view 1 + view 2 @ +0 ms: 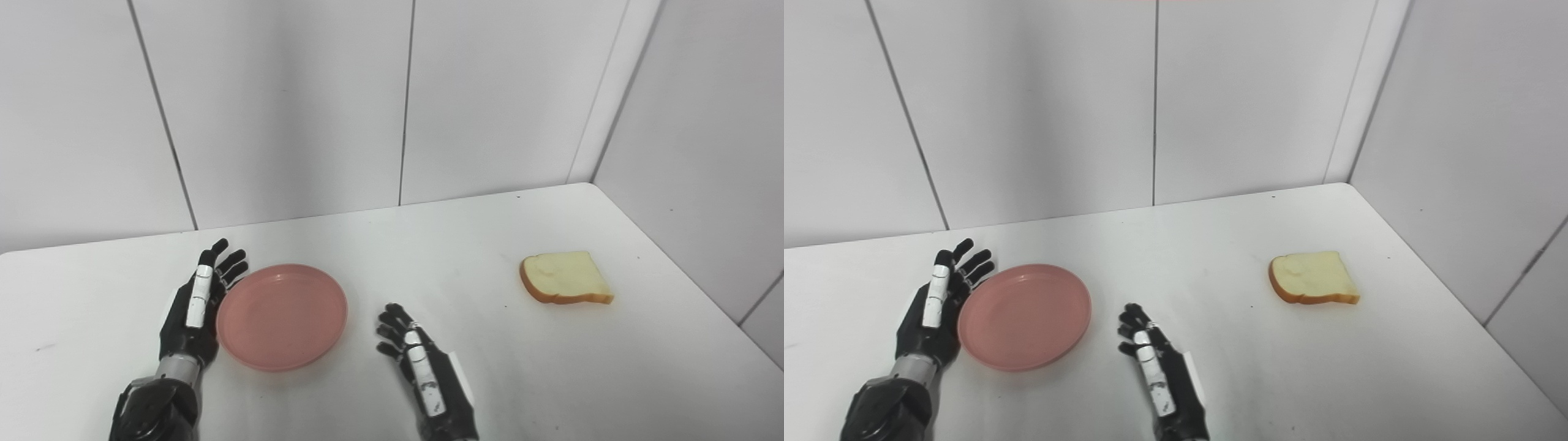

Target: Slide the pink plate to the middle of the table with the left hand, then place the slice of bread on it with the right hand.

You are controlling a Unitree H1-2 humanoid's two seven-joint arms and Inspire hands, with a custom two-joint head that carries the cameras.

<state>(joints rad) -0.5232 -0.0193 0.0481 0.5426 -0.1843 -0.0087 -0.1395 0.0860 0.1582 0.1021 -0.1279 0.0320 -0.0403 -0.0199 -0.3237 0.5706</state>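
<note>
The pink plate (282,315) sits left of the bench's (465,245) middle, so the slide looks unfinished. The left hand (196,300), fingers spread and grasping nothing, rests against its left rim. The right hand (422,367) waits released, near. The bread slice (566,278) lies far right, short of the bench's edge, with open surface between.

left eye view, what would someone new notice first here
The pink plate stands out on the white table, left of the middle, with the open left hand upright against its left rim. The slice of bread lies alone far to the right. The open right hand is between them, holding nothing.
</note>
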